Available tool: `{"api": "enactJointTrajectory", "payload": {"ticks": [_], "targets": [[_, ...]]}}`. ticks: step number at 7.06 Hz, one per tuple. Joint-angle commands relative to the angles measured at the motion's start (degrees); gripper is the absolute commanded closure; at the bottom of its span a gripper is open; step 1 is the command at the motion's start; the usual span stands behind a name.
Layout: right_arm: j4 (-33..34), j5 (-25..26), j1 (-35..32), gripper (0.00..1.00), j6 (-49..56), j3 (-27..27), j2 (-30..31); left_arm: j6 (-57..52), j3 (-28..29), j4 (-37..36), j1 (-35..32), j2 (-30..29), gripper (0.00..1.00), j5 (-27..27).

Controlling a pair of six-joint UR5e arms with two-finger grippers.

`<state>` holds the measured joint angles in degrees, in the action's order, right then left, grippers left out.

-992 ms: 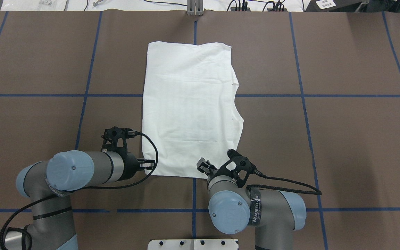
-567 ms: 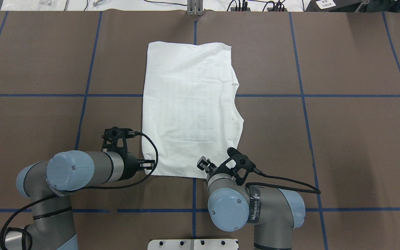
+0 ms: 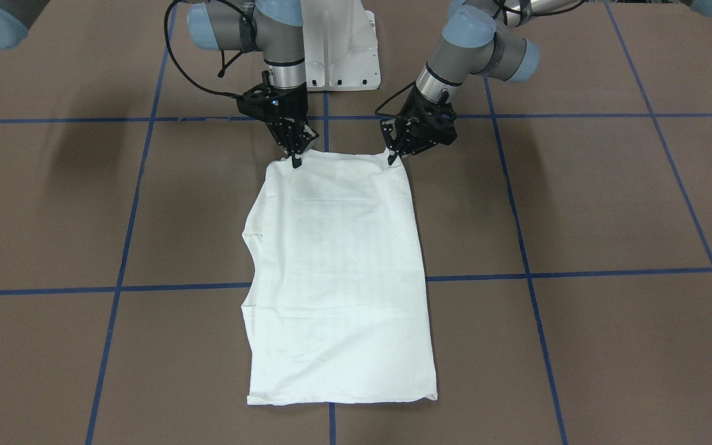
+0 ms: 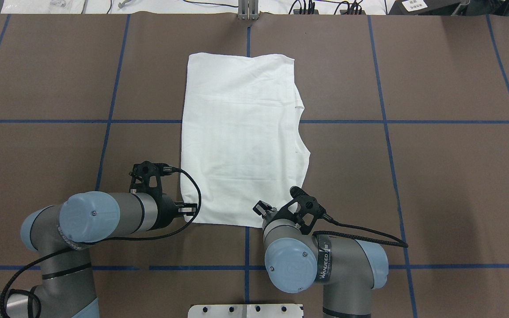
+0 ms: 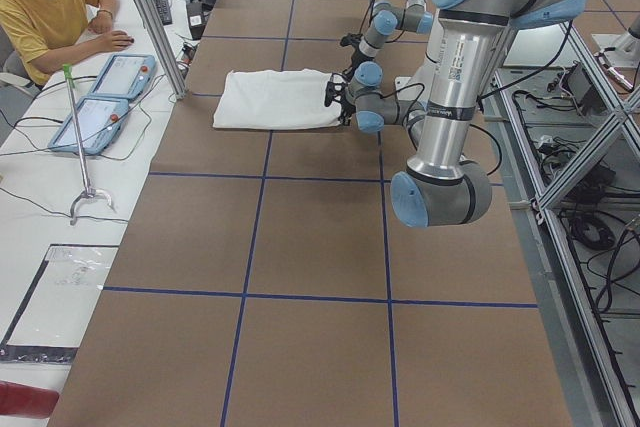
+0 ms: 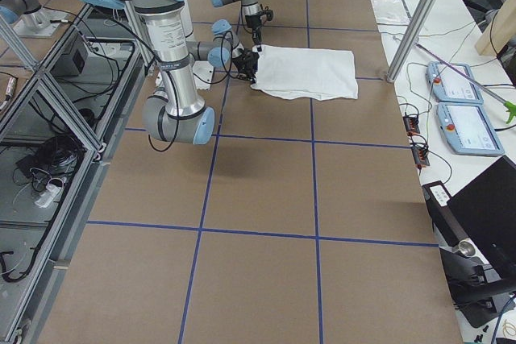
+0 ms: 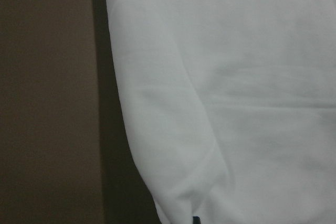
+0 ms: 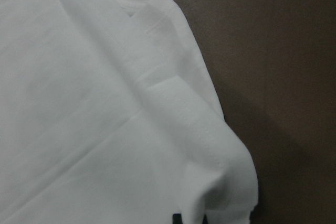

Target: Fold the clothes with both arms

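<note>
Place: the T-shirt [image 4: 241, 141] lies flat, centred between the worktop's [image 4: 435, 176] side edges.
Axis: its long side runs from the robot's edge toward the far edge; I cannot tell which end is the collar.
Look: white, folded to a narrow rectangle, faint cross creases, stepped right side.
Left arm [image 4: 104, 216]: jaws pinch its near left corner.
Right arm [image 4: 325, 265]: jaws pinch its near right corner.

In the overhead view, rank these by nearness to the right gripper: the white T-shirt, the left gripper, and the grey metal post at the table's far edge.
1. White T-shirt: its near corner sits at the right gripper.
2. Left gripper: across the shirt's near edge, at the other corner.
3. Grey metal post: farthest, past the shirt's far edge.
</note>
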<state>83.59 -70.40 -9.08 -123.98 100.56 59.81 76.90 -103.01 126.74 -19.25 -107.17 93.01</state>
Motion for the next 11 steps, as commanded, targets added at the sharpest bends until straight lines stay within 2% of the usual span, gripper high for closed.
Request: {"api": "enactJointTrajectory", "payload": {"ticks": [1,2,3,6,7,8,9,11], "targets": [[0.52,0.0,-0.41,1.0,0.05,0.68,0.04,-0.17,-0.26,0.0,0.0,-0.15,1.0,0.42],[1.3,0.0,-0.67,1.0,0.31,3.47,0.48,-0.44,-2.61,-0.17,-0.09,0.2,1.0,0.59],[5.4,0.0,-0.76,1.0,0.14,8.98,1.18,-0.44,-6.12,-1.39,-0.35,0.72,1.0,0.77],[26.47,0.17,5.27,1.0,-1.69,30.93,0.93,0.61,-27.44,-24.27,0.0,0.38,1.0,4.19],[31.23,0.18,6.35,1.0,-1.88,34.14,0.23,1.14,-30.21,-27.39,0.09,0.2,1.0,4.2],[31.2,0.44,6.27,1.0,-1.71,33.57,0.13,1.14,-29.36,-27.42,0.35,-0.23,1.0,4.72],[30.85,0.53,5.49,1.0,-1.01,31.91,0.05,0.79,-26.05,-27.42,0.52,-2.41,1.0,4.99],[28.41,0.35,0.76,1.0,1.88,27.35,-2.31,-0.78,-20.58,-27.33,-2.53,-4.98,1.0,4.47]]}}
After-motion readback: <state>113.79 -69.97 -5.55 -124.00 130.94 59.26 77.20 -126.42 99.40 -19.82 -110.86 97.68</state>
